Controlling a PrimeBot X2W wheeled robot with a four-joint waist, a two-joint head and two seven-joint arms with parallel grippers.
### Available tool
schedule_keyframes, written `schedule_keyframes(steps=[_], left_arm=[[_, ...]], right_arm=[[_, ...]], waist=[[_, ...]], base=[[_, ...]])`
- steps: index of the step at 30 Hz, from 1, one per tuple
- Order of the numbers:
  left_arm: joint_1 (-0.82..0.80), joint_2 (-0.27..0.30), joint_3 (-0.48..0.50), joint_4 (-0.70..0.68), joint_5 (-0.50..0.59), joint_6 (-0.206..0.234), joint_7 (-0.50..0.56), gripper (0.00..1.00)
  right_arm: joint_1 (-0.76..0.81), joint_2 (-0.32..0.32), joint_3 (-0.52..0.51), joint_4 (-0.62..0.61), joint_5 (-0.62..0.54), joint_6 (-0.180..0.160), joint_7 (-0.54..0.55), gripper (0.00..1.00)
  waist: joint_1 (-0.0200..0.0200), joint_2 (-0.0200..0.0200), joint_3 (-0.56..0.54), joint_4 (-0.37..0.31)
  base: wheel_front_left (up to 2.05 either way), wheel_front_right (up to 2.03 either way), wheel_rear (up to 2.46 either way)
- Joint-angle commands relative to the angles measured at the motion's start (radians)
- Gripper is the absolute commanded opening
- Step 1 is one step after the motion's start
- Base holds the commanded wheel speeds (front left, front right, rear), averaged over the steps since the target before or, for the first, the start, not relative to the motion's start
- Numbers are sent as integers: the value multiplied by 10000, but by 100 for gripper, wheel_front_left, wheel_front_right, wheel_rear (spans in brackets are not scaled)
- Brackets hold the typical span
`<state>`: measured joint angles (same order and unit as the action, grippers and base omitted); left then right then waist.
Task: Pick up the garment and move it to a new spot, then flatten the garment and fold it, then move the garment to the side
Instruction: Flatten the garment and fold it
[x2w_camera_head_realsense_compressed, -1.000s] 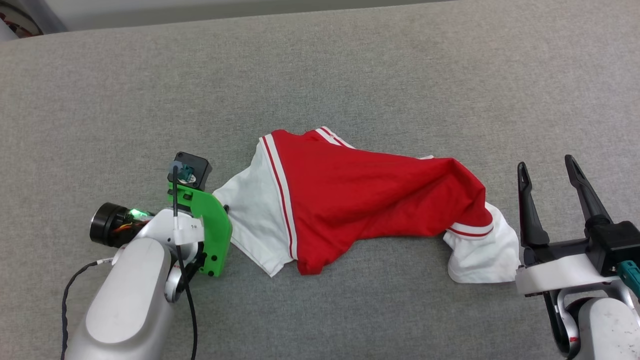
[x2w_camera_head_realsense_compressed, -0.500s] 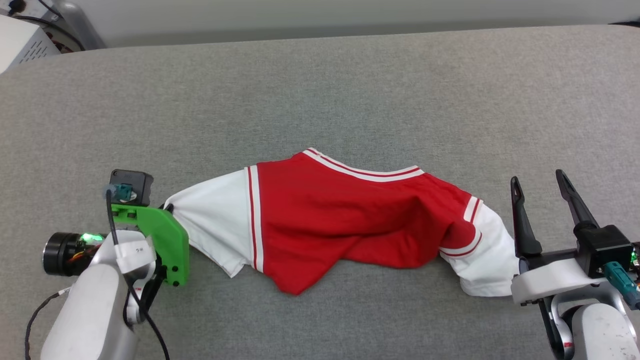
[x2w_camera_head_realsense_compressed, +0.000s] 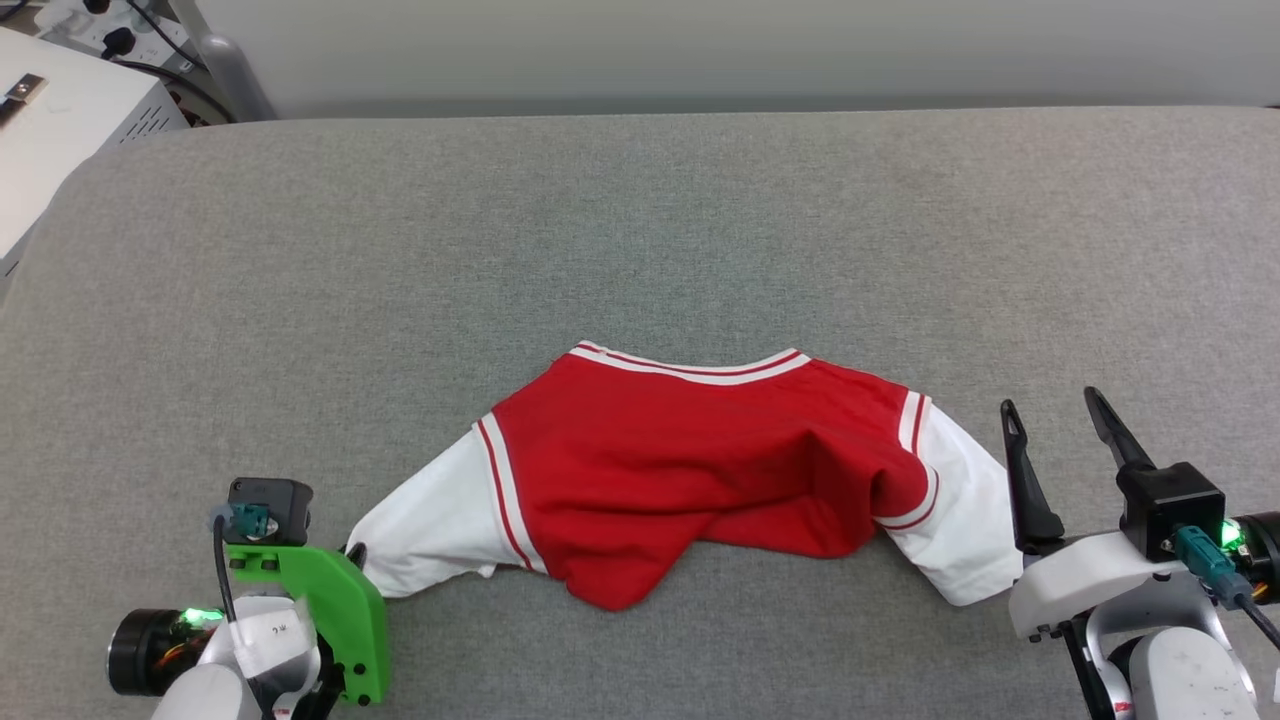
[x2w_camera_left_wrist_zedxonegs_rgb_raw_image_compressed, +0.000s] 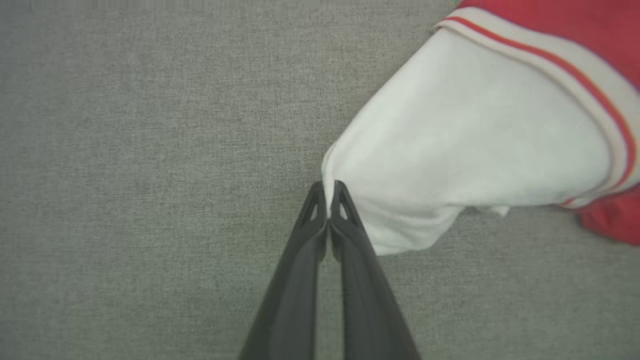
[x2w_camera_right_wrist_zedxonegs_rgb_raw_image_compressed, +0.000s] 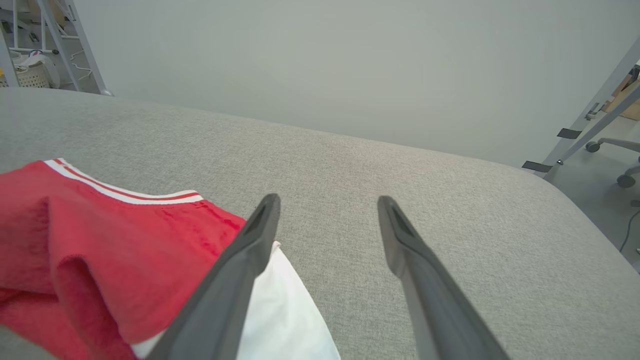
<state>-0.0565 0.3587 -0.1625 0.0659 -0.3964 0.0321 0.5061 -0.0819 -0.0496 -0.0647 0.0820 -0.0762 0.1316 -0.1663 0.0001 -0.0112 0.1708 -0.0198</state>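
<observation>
Grey padded surface before a pale wall. Toward its near left corner, the left gripper, open a second earlier, had clamped fully shut on the tip of the white left sleeve and drawn it outward. The garment, mid-surface toward the near edge, lay less bunched, collar now showing, so it was probably being spread flat. Beside the right sleeve, the right gripper stood wide open, holding nothing.
</observation>
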Motion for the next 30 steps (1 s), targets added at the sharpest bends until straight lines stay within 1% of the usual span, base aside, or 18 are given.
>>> schedule_keyframes(steps=[1, 5, 9, 11, 13, 14, 15, 16, 17, 18, 19, 20, 21, 23, 27, 30], left_arm=[[32, -67, -26, 8, 84, 14, -267, 100], [-184, -224, -9, 52, 264, -84, -1574, 100], [-281, -350, 3, -1, 474, -315, -3343, 100], [-294, -377, -31, -50, 647, -425, -4251, 100], [-314, -403, -90, -119, 820, -547, -5157, 100], [-329, -435, -132, -174, 915, -639, -5779, 100], [-338, -447, -163, -202, 965, -690, -6081, 100], [-344, -481, -193, -228, 1046, -736, -6608, 100], [-346, -514, -195, -238, 1074, -749, -6893, 100], [-357, -555, -210, -254, 1095, -780, -7123, 100], [-364, -563, -219, -268, 1135, -789, -7230, 100], [-388, -596, -240, -306, 1220, -788, -7384, 100], [-411, -629, -270, -338, 1267, -806, -7465, 100], [-432, -672, -341, -352, 1344, -844, -7546, 100], [-495, -733, -413, -388, 1443, -887, -7620, 100], [-541, -764, -433, -419, 1480, -915, -7645, 100]], right_arm=[[139, -32, -11, 55, 7, -9, 64, 100], [178, -161, -3, 100, 100, -9, 400, 100], [222, -681, 137, -78, 142, -9, 1259, 100], [257, -902, 200, -308, 453, -9, 1948, 100], [327, -1207, 270, -566, 821, -9, 2865, 100], [386, -1437, 290, -767, 1103, -9, 3567, 100], [422, -1533, 266, -866, 1254, -9, 3954, 100], [499, -1668, 161, -1065, 1578, -9, 4771, 100], [552, -1647, -30, -1174, 1812, -9, 5372, 100], [631, -1627, -207, -1318, 2042, -9, 6139, 100], [678, -1629, -269, -1406, 2162, -9, 6580, 100], [780, -1644, -478, -1544, 2344, -9, 7395, 100], [858, -1733, -581, -1670, 2350, -9, 7971, 100], [974, -1815, -705, -1825, 2410, -9, 8744, 100], [1044, -1696, -919, -1848, 2530, -9, 9544, 100], [1078, -1561, -1018, -1672, 2522, -9, 9811, 100]], waist=[[-1, 112, -71, 37], [-1, 112, -342, 135], [-1, 112, -608, 366], [-1, 112, -724, 514], [-1, 112, -802, 673], [-1, 112, -832, 780], [-1, 112, -841, 834], [-1, 112, -836, 932], [-1, 112, -834, 990], [-1, 112, -822, 1076], [-1, 112, -816, 1117], [-1, 112, -772, 1227], [-1, 112, -720, 1318], [-1, 112, -645, 1463], [-1, 112, -436, 1700], [-1, 112, -290, 1832]], base=[[0, 0, 0], [0, 0, 0], [0, 0, 0], [0, 0, 0], [0, 0, 0], [0, 0, 0], [0, 0, 0], [0, 0, 0], [0, 0, 0], [0, 0, 0], [0, 0, 0], [0, 0, 0], [0, 0, 0], [0, 0, 0], [0, 0, 0], [0, 0, 0]])
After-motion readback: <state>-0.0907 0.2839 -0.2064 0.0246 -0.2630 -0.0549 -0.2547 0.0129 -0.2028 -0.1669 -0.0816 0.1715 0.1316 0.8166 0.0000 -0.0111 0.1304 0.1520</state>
